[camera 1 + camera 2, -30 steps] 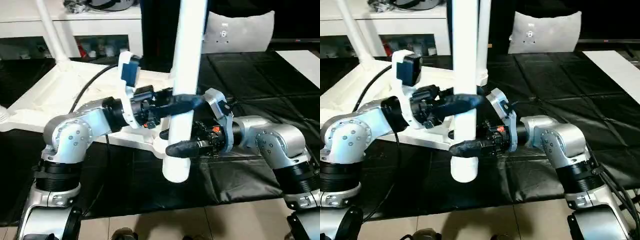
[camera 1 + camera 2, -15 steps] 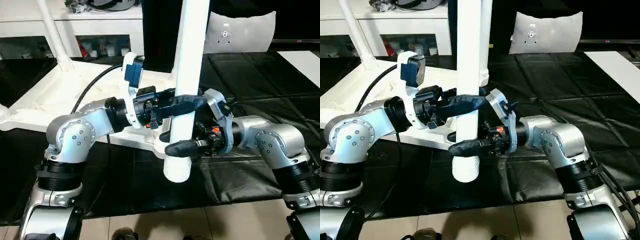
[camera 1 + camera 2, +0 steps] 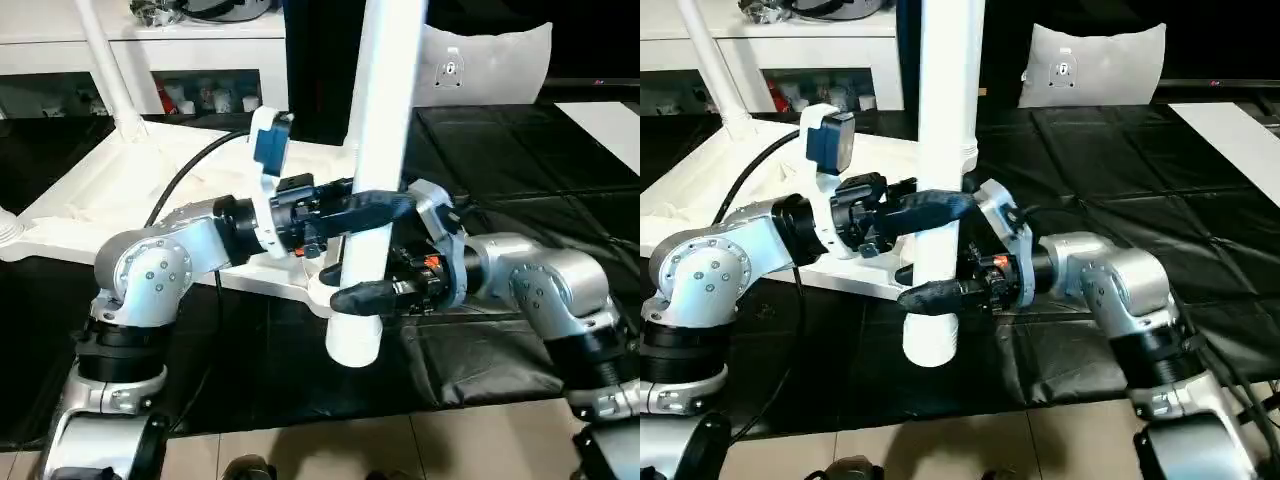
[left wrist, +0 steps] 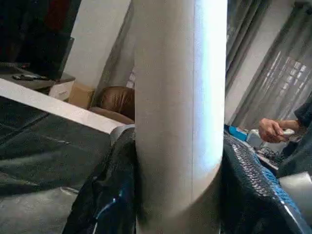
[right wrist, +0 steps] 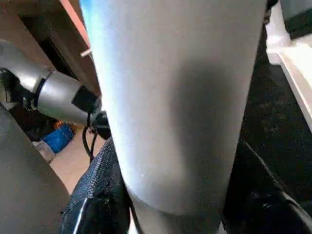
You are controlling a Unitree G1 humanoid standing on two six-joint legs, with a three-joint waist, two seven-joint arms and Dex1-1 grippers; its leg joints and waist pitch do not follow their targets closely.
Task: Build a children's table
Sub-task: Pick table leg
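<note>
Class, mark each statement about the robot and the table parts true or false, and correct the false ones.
1. Both grippers clasp the same white tube leg. True.
2. The left gripper holds the leg below the right gripper. False: the left grips higher up.
3. The leg is held roughly upright. True.
4. The tabletop lies on a black mat. True.
5. The tabletop carries no leg yet. False: another leg already stands in its far corner.

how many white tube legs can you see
2. One leg stands upright in the middle, clamped between the left end effector and right end effector. Another leg already rises from the tabletop's far left corner. Others may be hidden.
</note>
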